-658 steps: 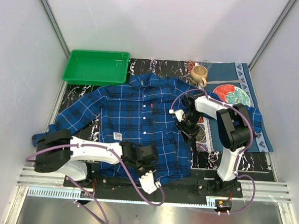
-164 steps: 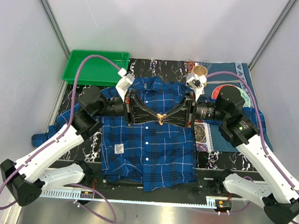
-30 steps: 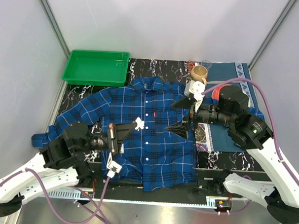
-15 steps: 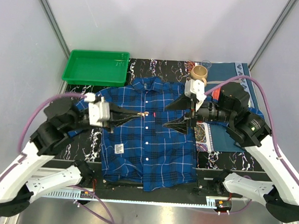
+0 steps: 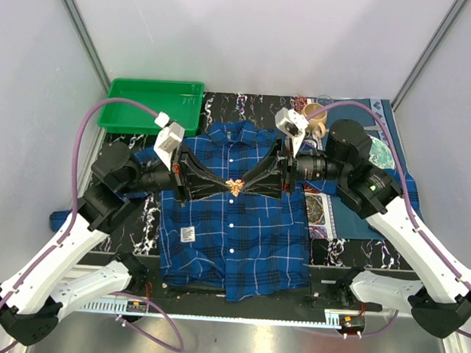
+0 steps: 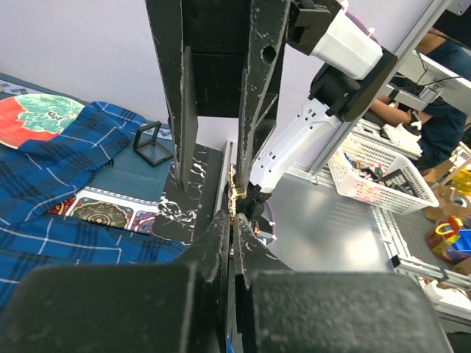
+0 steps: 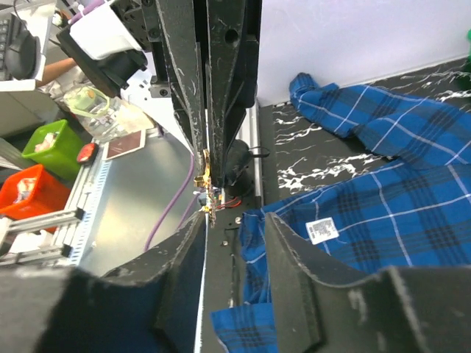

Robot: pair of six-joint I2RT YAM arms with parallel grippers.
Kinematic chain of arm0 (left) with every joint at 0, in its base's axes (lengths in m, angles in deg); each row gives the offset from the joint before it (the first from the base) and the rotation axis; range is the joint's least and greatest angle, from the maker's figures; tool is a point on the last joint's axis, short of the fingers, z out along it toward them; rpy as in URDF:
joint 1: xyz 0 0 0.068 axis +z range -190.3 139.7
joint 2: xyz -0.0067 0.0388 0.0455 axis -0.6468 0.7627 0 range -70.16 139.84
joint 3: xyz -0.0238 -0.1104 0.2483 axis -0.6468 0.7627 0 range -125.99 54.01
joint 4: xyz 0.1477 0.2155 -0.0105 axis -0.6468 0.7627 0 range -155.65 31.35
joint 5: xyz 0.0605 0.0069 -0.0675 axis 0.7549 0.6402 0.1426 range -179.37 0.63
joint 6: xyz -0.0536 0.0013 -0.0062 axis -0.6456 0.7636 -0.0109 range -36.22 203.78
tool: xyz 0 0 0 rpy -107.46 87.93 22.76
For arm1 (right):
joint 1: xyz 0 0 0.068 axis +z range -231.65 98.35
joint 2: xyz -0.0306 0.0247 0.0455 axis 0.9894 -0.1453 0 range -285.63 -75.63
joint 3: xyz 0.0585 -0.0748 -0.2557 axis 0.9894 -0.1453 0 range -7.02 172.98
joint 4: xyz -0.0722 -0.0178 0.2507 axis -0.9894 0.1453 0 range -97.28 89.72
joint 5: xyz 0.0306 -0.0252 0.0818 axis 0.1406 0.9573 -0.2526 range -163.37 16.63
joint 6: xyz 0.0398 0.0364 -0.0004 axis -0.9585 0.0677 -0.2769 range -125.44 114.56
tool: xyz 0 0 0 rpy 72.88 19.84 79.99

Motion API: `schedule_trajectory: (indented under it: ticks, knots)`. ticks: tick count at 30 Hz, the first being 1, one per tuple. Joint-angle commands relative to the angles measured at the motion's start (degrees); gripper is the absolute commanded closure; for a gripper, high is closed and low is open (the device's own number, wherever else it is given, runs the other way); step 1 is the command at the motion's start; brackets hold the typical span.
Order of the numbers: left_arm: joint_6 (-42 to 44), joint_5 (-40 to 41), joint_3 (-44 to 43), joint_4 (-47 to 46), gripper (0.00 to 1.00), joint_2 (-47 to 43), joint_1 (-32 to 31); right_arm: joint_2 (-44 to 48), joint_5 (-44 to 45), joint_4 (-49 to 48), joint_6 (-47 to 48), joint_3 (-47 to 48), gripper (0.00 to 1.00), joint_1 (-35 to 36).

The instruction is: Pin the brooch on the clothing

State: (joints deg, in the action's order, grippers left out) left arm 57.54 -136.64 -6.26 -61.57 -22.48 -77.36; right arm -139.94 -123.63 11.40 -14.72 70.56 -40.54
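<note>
The blue plaid shirt (image 5: pixel 231 240) lies flat, front up, on the dark table. The tiny gold brooch (image 5: pixel 236 186) hangs in the air above its chest, between both grippers. My left gripper (image 5: pixel 228 186) comes in from the left, and its jaws are pinched on the brooch (image 6: pixel 237 193). My right gripper (image 5: pixel 244 185) comes in from the right, tip to tip with the left one. Its jaws (image 7: pixel 237 220) stand apart, with the brooch (image 7: pixel 207 185) just beyond the left finger's tip. The shirt also shows in the left wrist view (image 6: pixel 44 243) and the right wrist view (image 7: pixel 397 213).
A green tray (image 5: pixel 150 105) stands at the back left. A tan mug (image 5: pixel 315 113) and a red and teal plate (image 5: pixel 381 153) sit on a blue mat at the back right. A white label (image 5: pixel 186 233) lies on the shirt.
My left gripper has moved right with the brooch to the middle above the shirt. My right gripper has moved left to meet it, and its jaws have narrowed.
</note>
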Motion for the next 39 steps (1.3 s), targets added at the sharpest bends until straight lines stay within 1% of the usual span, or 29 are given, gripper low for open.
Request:
schedule_trajectory:
  ticks: [1, 5, 7, 15, 18, 21, 24, 25, 26, 27, 28, 29, 30, 31, 33, 35, 37, 39]
  knots:
    - [-7.33, -4.23, 1.29, -7.15, 1.00, -0.40, 1.55, -0.55, -2.73, -5.05, -4.08, 0.90, 0.59, 0.20]
    - [-9.61, -5.82, 2.79, -8.99, 1.00, -0.13, 2.25, -0.90, -3.88, -6.55, -5.75, 0.91, 0.60, 0.56]
    - [-9.97, -5.73, 3.05, -9.61, 1.00, -0.22, 2.60, -0.99, -4.05, -6.46, -5.84, 0.73, 0.62, 0.73]
    - [-11.11, -5.38, 3.58, -11.28, 1.00, 0.13, 3.22, -1.43, -3.70, -6.02, -5.31, -0.41, 0.64, 1.79]
    - [-11.29, -5.47, 3.67, -11.11, 1.00, 0.13, 3.40, -1.87, -3.53, -5.84, -5.22, -0.07, 0.66, 2.23]
    - [-11.38, -5.47, 4.19, -10.84, 1.00, 0.04, 3.48, -2.74, -3.18, -6.11, -5.22, 0.81, 0.70, 2.49]
    - [-11.47, -6.26, 4.63, -11.02, 1.00, 0.22, 3.48, -3.19, -3.09, -6.55, -5.84, 1.08, 0.80, 2.58]
    - [-11.29, -6.26, 4.55, -10.58, 1.00, 0.31, 3.48, -3.45, -3.09, -6.90, -6.45, 1.17, 0.90, 2.58]
    - [-11.29, -6.43, 4.55, -10.49, 1.00, 0.22, 3.48, -3.54, -3.09, -7.07, -6.80, 0.99, 0.97, 2.67]
    - [-11.12, -6.35, 4.72, -10.49, 1.00, 0.13, 3.48, -3.71, -2.92, -7.25, -7.15, 0.99, 1.00, 2.67]
    - [-10.24, -6.17, 4.64, -9.62, 0.99, 0.04, 3.57, -3.71, -2.91, -7.60, -7.94, 0.99, 1.00, 2.58]
    - [-9.54, -5.56, 4.46, -8.74, 0.94, -0.30, 3.66, -3.80, -2.83, -7.86, -8.47, 0.82, 1.00, 2.67]
    - [-8.58, -5.21, 4.29, -7.69, 0.88, -0.39, 3.75, -3.89, -2.83, -8.13, -9.52, 0.82, 1.00, 2.67]
    - [-6.48, -4.94, 3.85, -5.50, 0.76, -0.66, 4.01, -3.80, -2.83, -8.56, -10.14, 0.64, 1.00, 2.67]
    - [-4.01, -5.73, 3.23, -4.26, 0.64, -1.45, 4.62, -3.98, -2.83, -9.01, -11.46, 0.29, 1.00, 2.58]
    - [-0.31, -6.43, 2.35, -1.71, 0.58, -1.98, 4.63, -4.06, -3.35, -9.80, -12.16, -0.15, 1.00, 2.67]
    - [1.45, -6.70, 1.39, 0.30, 0.58, -1.98, 4.63, -4.33, -4.05, -11.02, -13.39, -0.59, 1.00, 2.58]
    - [1.45, -7.22, 1.21, 0.32, 0.57, -1.63, 4.71, -4.59, -4.49, -11.29, -13.83, -0.68, 1.00, 2.67]
